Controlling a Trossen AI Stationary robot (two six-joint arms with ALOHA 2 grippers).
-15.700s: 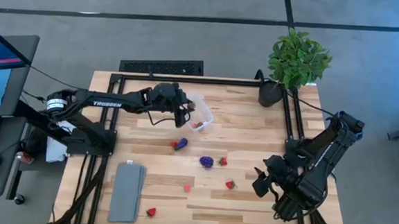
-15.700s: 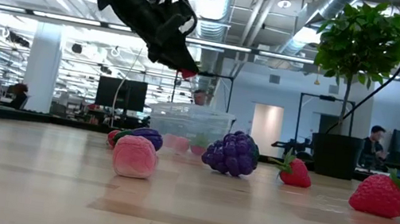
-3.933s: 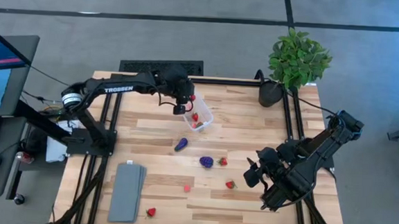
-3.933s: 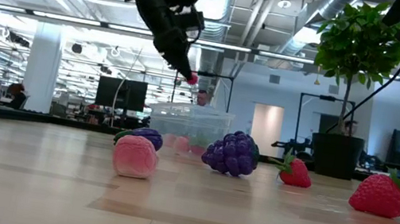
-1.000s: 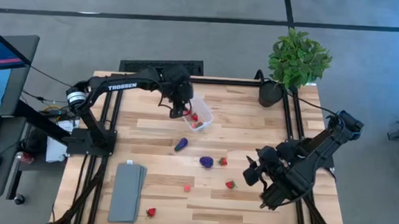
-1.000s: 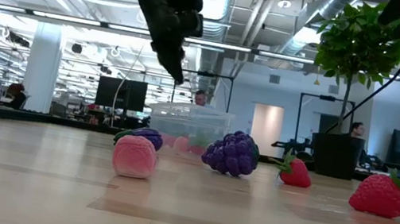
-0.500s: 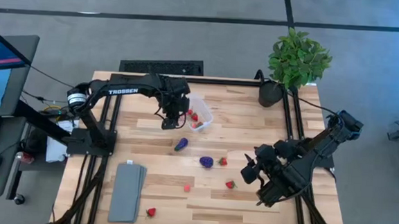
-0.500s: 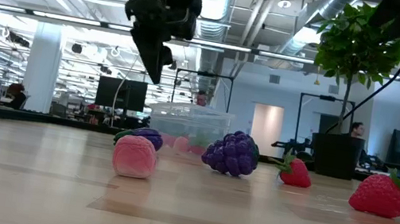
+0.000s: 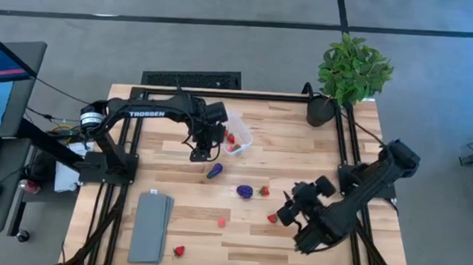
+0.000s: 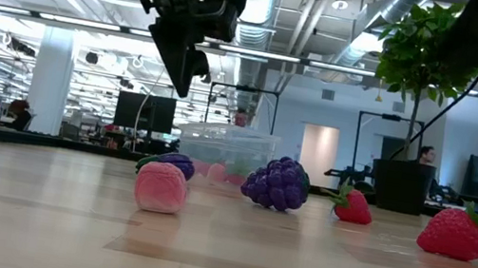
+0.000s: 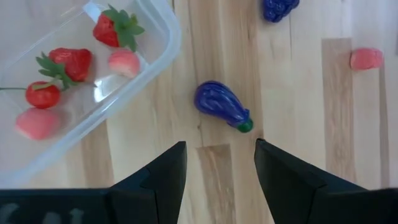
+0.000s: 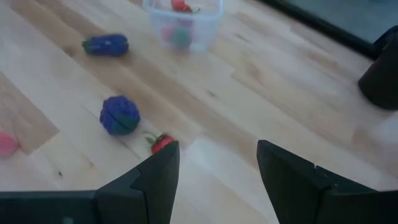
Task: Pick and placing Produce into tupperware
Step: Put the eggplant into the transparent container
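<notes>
High view: the left tool (image 9: 200,153) hangs over the wooden table (image 9: 301,149) just left of the clear tupperware (image 9: 244,136), its fingers parted with nothing between them. The purple eggplant (image 9: 214,171) lies just near of this tool, apart from it, and the left wrist view shows it on bare wood beyond the spread fingers. Inside the tub that view shows two red strawberries (image 11: 118,30), a small round red tomato and two small pink pieces (image 11: 124,62).

The right tool (image 9: 285,214) sits over the near-right part of the table, fingers apart and empty. Close to its left lies a strawberry (image 9: 271,218); farther left are the purple grape cluster (image 9: 244,190) and another strawberry (image 9: 264,190) just beside it. A small pink piece (image 9: 222,223) lies nearer the front, and one more strawberry (image 9: 179,250) sits at the near edge, next to a flat grey slab (image 9: 149,226).

A leafy potted plant (image 9: 349,69) stands at the far right corner, well apart from the tub. Nothing lies between the eggplant and the tub. Black frame rails (image 9: 133,143) run along the table's sides under each arm.
</notes>
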